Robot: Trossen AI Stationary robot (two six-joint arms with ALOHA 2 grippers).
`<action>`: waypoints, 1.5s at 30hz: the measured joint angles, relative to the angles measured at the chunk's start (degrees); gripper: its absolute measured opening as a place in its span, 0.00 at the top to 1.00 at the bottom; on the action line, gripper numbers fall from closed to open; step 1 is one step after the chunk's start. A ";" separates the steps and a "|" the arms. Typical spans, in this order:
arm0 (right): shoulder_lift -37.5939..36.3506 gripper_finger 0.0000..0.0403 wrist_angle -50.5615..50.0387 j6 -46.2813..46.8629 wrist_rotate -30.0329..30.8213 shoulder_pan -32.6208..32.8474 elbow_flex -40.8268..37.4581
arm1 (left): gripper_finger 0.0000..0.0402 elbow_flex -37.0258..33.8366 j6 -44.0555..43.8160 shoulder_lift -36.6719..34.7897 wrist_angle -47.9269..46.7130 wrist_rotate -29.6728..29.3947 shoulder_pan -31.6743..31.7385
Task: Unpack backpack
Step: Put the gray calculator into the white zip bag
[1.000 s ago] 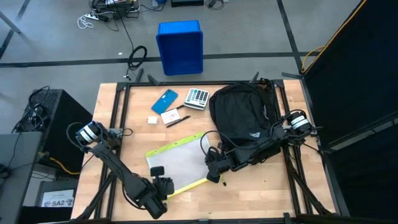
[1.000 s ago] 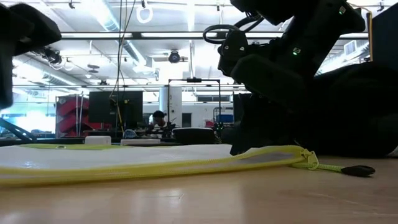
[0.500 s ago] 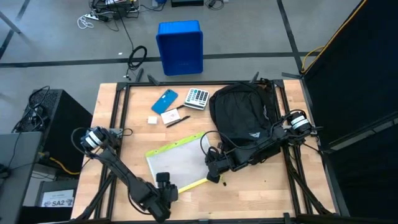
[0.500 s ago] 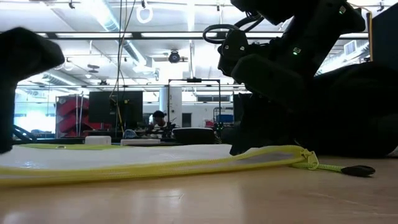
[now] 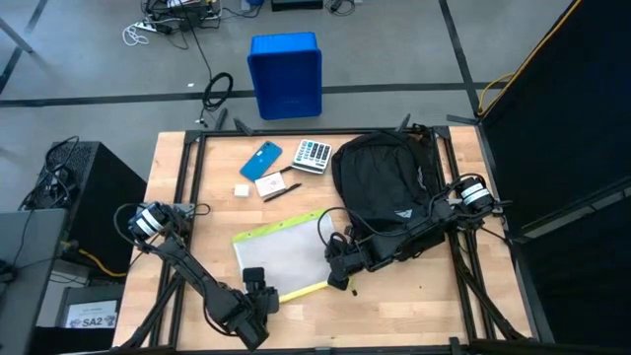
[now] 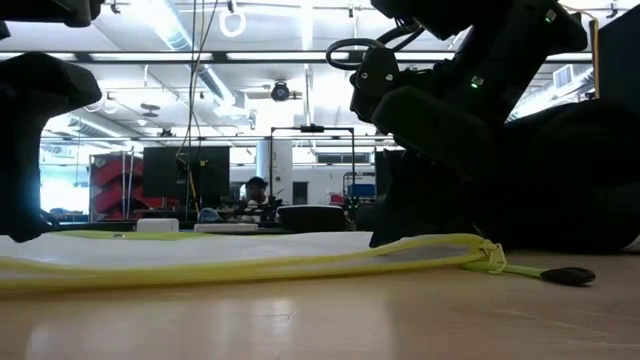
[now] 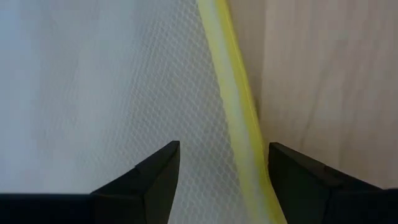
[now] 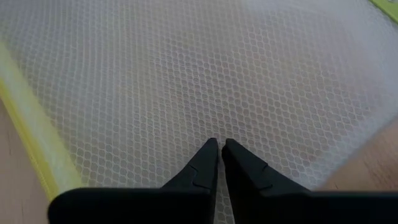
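Left gripper [image 5: 254,286] moved onto pouch [image 5: 281,256] near edge, fingers apart, empty. Right gripper [image 5: 333,258] pressed closed on pouch mesh. Backpack [image 5: 382,182] behind right gripper, surface [image 5: 414,296] far-right.

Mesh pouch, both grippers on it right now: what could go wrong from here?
1. The left gripper is open over the yellow edge of the mesh pouch. Closing there may catch only the thin edge and slip off.
2. The right gripper is shut with its tips on the mesh. If the left pulls, the pouch may stretch or drag.
3. The pouch's zipper pull lies loose beside the right gripper and could snag.
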 joint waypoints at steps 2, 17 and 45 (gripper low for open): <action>0.00 0.97 0.02 0.00 0.00 0.00 0.00 | 0.47 0.02 0.02 0.00 0.04 -0.31 0.02; 0.00 0.99 0.11 0.00 0.00 0.00 0.00 | 0.47 0.02 -3.44 -0.02 -8.66 -4.90 1.45; 0.00 0.98 0.39 -0.57 0.00 0.00 0.00 | 0.65 -0.96 -2.97 0.09 -12.94 -13.42 5.33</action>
